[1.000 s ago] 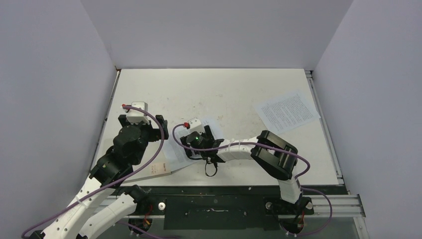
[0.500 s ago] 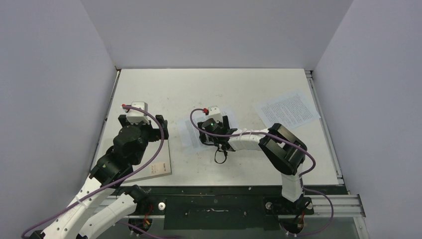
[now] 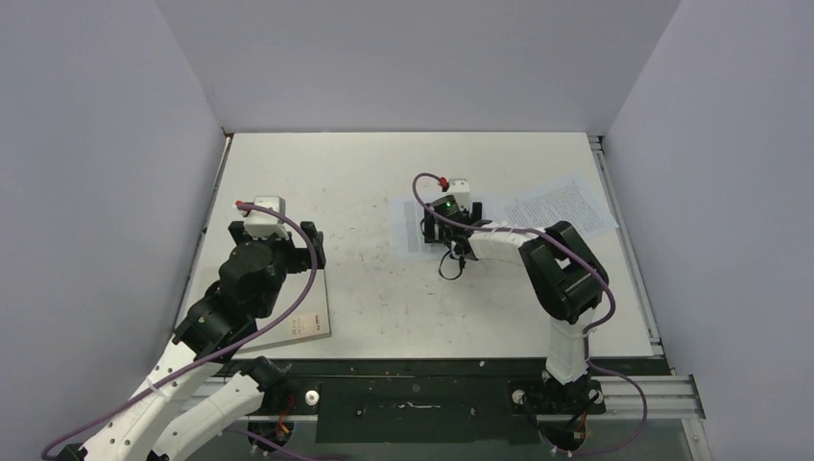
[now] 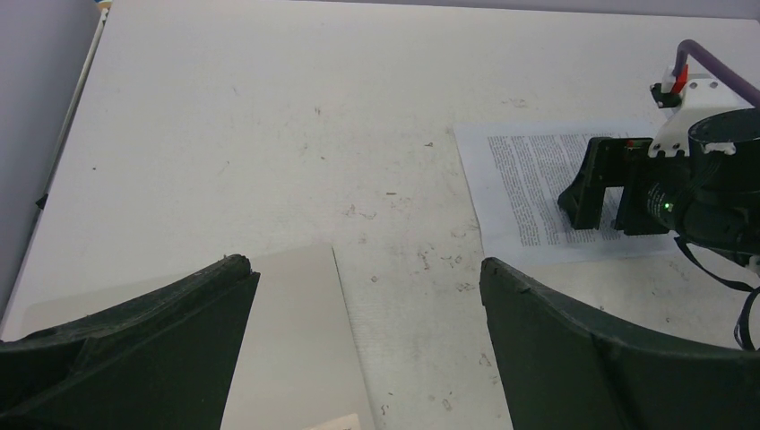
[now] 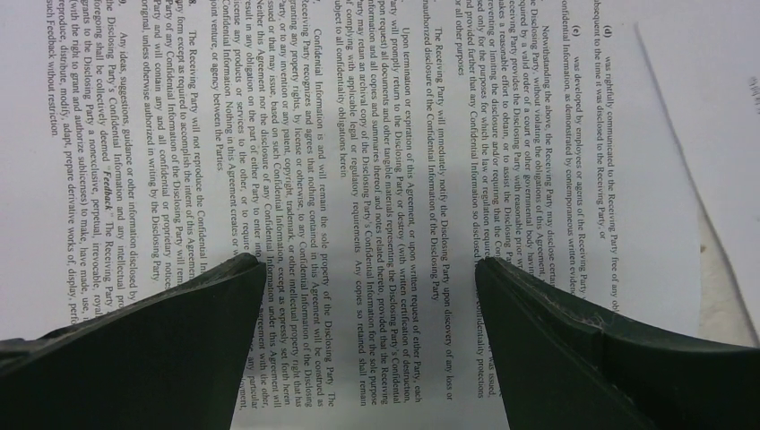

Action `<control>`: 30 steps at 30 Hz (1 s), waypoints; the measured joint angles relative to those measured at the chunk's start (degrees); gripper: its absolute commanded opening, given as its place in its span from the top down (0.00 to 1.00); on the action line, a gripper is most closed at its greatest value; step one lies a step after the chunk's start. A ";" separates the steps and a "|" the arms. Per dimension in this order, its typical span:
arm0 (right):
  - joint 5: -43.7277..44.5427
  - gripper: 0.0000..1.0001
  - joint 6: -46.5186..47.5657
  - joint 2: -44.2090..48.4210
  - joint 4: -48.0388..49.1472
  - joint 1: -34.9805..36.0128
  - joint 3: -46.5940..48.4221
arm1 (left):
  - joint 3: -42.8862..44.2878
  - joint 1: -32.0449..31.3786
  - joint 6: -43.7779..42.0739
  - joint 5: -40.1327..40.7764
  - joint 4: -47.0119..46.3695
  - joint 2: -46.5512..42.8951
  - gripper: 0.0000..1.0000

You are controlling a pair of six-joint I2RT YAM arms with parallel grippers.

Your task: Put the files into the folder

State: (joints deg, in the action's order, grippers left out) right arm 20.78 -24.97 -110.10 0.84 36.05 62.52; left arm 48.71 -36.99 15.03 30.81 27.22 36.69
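Folder near-left on bench; one sheet mid-bench under R hand — other sheet far right.

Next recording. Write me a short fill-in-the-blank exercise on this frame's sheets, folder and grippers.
The right gripper is over a printed sheet with its jaws ____.
With the other sheet, ____ sheets lie on the table.
The arm reaching over the folder is the ____ one.
Missing words: open; two; left.
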 measured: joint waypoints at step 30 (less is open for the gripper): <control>-4.92 0.10 -1.44 -2.23 -9.09 -14.01 10.38 | 0.00 0.00 0.44 0.07 0.00 1.95 0.04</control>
State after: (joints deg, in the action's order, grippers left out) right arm 15.86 -26.41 -112.33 -8.25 22.04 72.90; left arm 48.71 -36.99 15.46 30.87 27.22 38.63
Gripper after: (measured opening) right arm 0.898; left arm 0.965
